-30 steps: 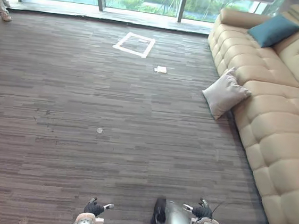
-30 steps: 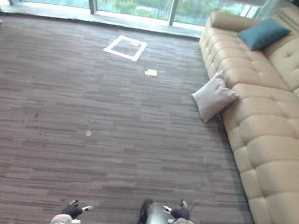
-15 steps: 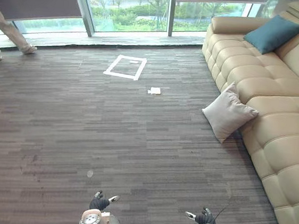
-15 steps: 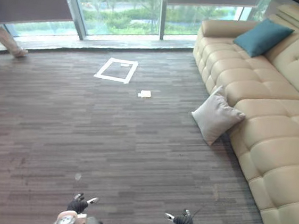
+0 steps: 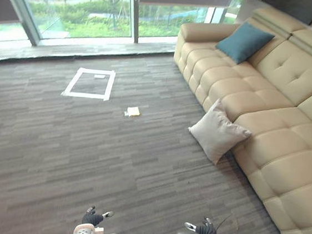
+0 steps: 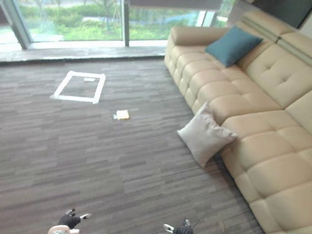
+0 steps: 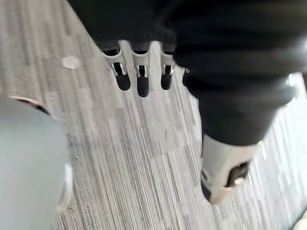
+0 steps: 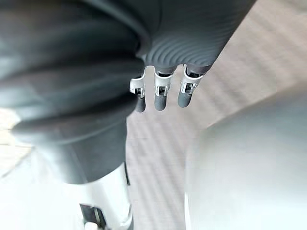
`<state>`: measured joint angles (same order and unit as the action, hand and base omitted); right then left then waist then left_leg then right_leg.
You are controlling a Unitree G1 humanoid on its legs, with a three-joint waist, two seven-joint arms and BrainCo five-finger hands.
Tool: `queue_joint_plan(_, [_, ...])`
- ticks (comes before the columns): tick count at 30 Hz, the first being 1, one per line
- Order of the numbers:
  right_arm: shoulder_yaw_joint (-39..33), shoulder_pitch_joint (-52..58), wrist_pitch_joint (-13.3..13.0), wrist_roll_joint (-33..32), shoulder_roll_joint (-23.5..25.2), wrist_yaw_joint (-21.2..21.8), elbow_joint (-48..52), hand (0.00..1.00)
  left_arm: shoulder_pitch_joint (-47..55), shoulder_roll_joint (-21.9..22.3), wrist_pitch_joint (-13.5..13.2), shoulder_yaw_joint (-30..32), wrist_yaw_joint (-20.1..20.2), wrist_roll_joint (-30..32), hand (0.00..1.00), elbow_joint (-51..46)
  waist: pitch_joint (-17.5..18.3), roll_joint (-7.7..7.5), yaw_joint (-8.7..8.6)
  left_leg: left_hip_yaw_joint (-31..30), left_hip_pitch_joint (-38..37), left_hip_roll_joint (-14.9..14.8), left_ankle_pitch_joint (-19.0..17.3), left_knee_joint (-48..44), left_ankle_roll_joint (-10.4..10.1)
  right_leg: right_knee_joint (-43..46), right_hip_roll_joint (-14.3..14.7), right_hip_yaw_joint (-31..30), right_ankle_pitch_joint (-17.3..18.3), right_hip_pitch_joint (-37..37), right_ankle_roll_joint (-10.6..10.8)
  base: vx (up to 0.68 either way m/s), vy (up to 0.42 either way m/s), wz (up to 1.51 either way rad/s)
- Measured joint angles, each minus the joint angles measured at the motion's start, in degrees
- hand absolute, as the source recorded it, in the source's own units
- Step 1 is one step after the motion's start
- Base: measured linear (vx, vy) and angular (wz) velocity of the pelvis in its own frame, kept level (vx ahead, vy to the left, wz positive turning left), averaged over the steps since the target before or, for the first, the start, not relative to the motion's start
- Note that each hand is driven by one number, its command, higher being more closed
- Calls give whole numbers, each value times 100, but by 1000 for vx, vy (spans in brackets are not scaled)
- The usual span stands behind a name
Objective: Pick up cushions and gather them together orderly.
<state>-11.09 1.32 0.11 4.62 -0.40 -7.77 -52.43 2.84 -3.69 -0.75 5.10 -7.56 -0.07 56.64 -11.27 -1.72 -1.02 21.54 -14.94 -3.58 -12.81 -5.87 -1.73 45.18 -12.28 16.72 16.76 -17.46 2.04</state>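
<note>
My left hand (image 5: 94,218) hangs low, fingers (image 7: 142,79) relaxed and straight, holding nothing. My right hand (image 5: 204,229) is the same, fingers (image 8: 161,93) loose and empty. Both are well apart from the sofa (image 5: 289,125). A grey cushion (image 5: 218,132) lies on the floor, leaning against the sofa front. A teal cushion (image 5: 244,41) sits on the sofa's far end.

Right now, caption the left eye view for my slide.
Grey cushion on the floor against the sofa, teal cushion up on it; left hand and right hand empty.
</note>
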Motion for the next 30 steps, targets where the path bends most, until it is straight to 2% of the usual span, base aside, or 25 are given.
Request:
queue_joint_plan(2, [0,-85,7,-2,-19,9,-7,0,3,6,0,-68,7,13,0,32,-33,41,-24,95,-246,-48,-12,200,-24,-1420,208,432,-504,-182,-163,576,-47,-3])
queue_joint_plan(3, [6,-91,9,-2,-20,13,-11,0,13,-5,-3,-60,10,35,0,22,-52,19,-33,121,-463,-15,-105,201,-206,-2255,419,455,-1104,-144,-348,505,-63,-3])
queue_joint_plan(4, [22,-75,10,7,-17,15,-19,0,31,-21,-6,-54,11,63,0,22,-50,-26,-33,104,-569,24,-140,199,-262,-2508,476,414,-1365,-102,-453,677,-100,-19])
queue_joint_plan(5, [13,-148,-5,9,-100,26,32,0,24,149,4,9,18,135,0,119,-73,251,-47,102,-846,-128,-204,117,-448,-2064,600,296,-1673,-102,-1000,628,-115,-15])
queue_joint_plan(6, [-2,-150,-6,21,-185,41,78,0,-4,261,-5,5,31,175,0,110,-67,323,-100,48,-799,-165,-74,-121,-663,-1802,589,317,-1270,-129,-942,628,-115,-18])
queue_joint_plan(7, [-12,-156,4,27,-196,43,121,0,-9,336,-7,13,31,193,0,74,-95,378,-104,-19,-776,-208,-11,-311,-749,-1675,594,316,-1109,-123,-955,546,-205,-10])
queue_joint_plan(8, [-15,-146,27,45,-201,43,185,0,-4,407,3,63,30,231,0,29,-95,488,-168,-209,-483,-445,87,-1260,-913,-1558,699,277,-781,6,-922,513,-220,-21])
queue_joint_plan(9, [1,-143,54,47,-200,44,184,0,-8,411,5,85,32,230,0,-4,-104,524,-176,-317,-212,-623,257,-2059,-975,-1604,791,227,-674,159,-934,617,-253,-30])
queue_joint_plan(10, [39,-127,88,45,-195,43,187,0,2,424,5,167,33,227,0,-53,-111,541,-172,-499,135,-824,640,-2961,-997,-1732,923,144,-586,378,-941,483,-151,-50])
queue_joint_plan(11, [64,-74,154,38,-189,22,180,0,16,447,-1,325,27,225,0,-161,-163,519,-143,-661,683,-1120,502,-4361,-1022,-2010,1153,38,-497,846,-1005,463,-114,-71])
queue_joint_plan(12, [102,-10,159,28,-174,7,178,0,21,442,-12,439,31,217,0,-295,-207,484,-107,-624,1014,-1244,236,-4993,-946,-2186,1246,-116,-404,1242,-1043,433,-93,-79])
queue_joint_plan(13, [120,37,162,-15,-157,3,176,0,30,445,-16,463,24,209,0,-345,-238,391,-54,-575,1192,-1246,115,-5110,-862,-2275,1268,-213,-327,1419,-1071,448,-86,-81])
queue_joint_plan(14, [132,102,160,-27,-131,-6,179,0,31,442,-22,469,23,206,0,-436,-237,317,-36,-470,1561,-1247,-34,-5012,-728,-2461,1310,-424,-261,1721,-1027,357,-55,-82])
queue_joint_plan(16, [120,165,164,-31,-120,-17,183,0,30,480,-66,511,19,205,0,-571,-234,291,33,-420,2057,-1168,-188,-4377,-454,-2638,1349,-756,-221,2015,-925,387,3,-90])
queue_joint_plan(17, [117,205,164,-30,-123,-28,186,0,30,502,-95,521,16,205,0,-653,-233,294,103,-533,2326,-991,-230,-3764,-380,-2737,1349,-1035,-168,2191,-839,497,117,-112])
queue_joint_plan(19, [120,209,165,-22,-126,-51,176,0,26,526,-150,520,1,172,0,-712,-233,292,171,-1074,2621,-625,-182,-2591,-451,-2871,1321,-1536,-53,2410,-668,427,167,-124])
queue_joint_plan(20, [131,209,162,-23,-124,-68,174,0,23,521,-152,520,3,153,0,-714,-234,289,171,-1218,2655,-546,-139,-2298,-510,-2888,1314,-1683,3,2478,-626,378,227,-121])
queue_joint_plan(22, [263,275,158,-20,-139,-126,177,0,30,508,-149,505,-1,107,0,-704,-203,286,181,-1415,2684,-476,121,-1589,-382,-2795,1295,-2206,360,2722,-363,622,426,-138])
queue_joint_plan(23, [317,326,160,-17,-132,-126,174,0,45,494,-149,505,1,105,0,-699,-139,251,223,-1427,2657,-483,442,-1705,-342,-2706,1283,-2409,506,2760,-260,557,420,-119])
queue_joint_plan(24, [360,368,163,-15,-102,-123,169,0,54,468,-141,511,2,103,0,-699,-29,250,264,-1387,2646,-462,585,-1800,-313,-2617,1228,-2534,581,2744,-184,563,422,-125])
queue_joint_plan(25, [364,485,155,-8,73,-121,189,0,60,341,-136,509,-3,104,0,-653,217,-99,303,-912,2544,-359,309,-1891,-214,-2096,974,-2665,562,2486,-39,537,404,-116])
queue_joint_plan(27, [364,504,163,-7,138,-98,186,0,58,271,-128,498,0,103,0,-635,245,-205,315,-589,2303,-300,130,-1807,-109,-1308,791,-2578,390,2076,293,417,327,-98])
queue_joint_plan(28, [308,495,159,-4,184,-79,203,0,22,241,-114,495,-5,105,0,-604,236,-270,298,-375,1956,-212,23,-1595,-43,-563,537,-2216,255,1710,543,387,311,-89])
queue_joint_plan(29, [271,474,151,-2,149,-64,207,0,-11,246,-83,453,-6,102,0,-462,230,-235,310,-196,1542,-158,-31,-1326,-25,-25,292,-1698,290,1479,488,371,291,-80])
queue_joint_plan(30, [277,461,149,2,127,-60,208,0,-12,241,-85,411,-6,99,0,-406,229,-208,302,-86,1347,-156,-31,-1181,-27,84,218,-1516,312,1401,454,331,251,-68])
